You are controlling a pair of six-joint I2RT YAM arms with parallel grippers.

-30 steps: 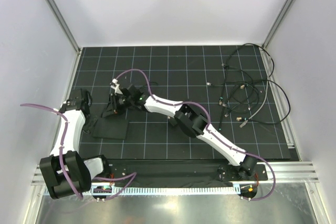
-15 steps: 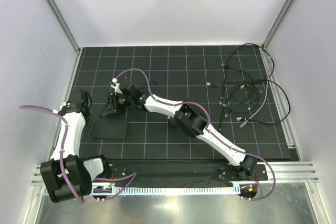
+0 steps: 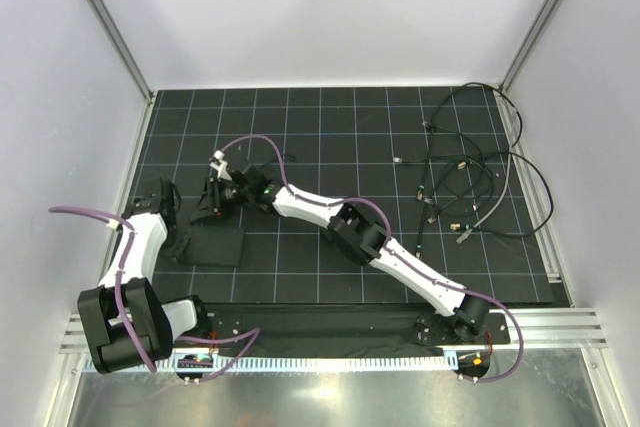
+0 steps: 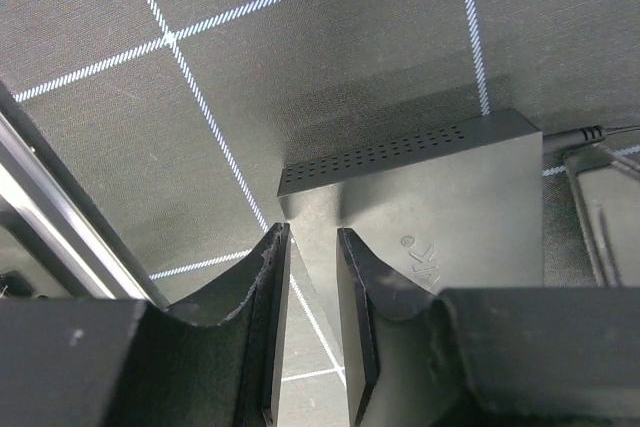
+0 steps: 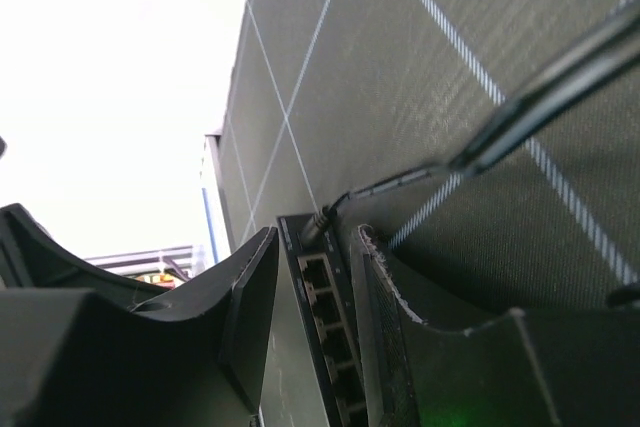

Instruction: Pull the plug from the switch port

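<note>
Right gripper (image 5: pixel 318 239) straddles switch port (image 5: pixel 307 238) — plug (image 5: pixel 326 214) seated.

You had bright, even overhead light with soft shadows on the mat (image 3: pixel 400 137). Your right wrist view blew out white upper left, its near fingers (image 5: pixel 240 297) blurred.

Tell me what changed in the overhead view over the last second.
The left arm swung its wrist slightly right, toward the left edge of the flat matte-black rectangular box. The right arm shifted its elbow slightly left. No grip or release shows. The box and the tangled black cables stayed put.
</note>
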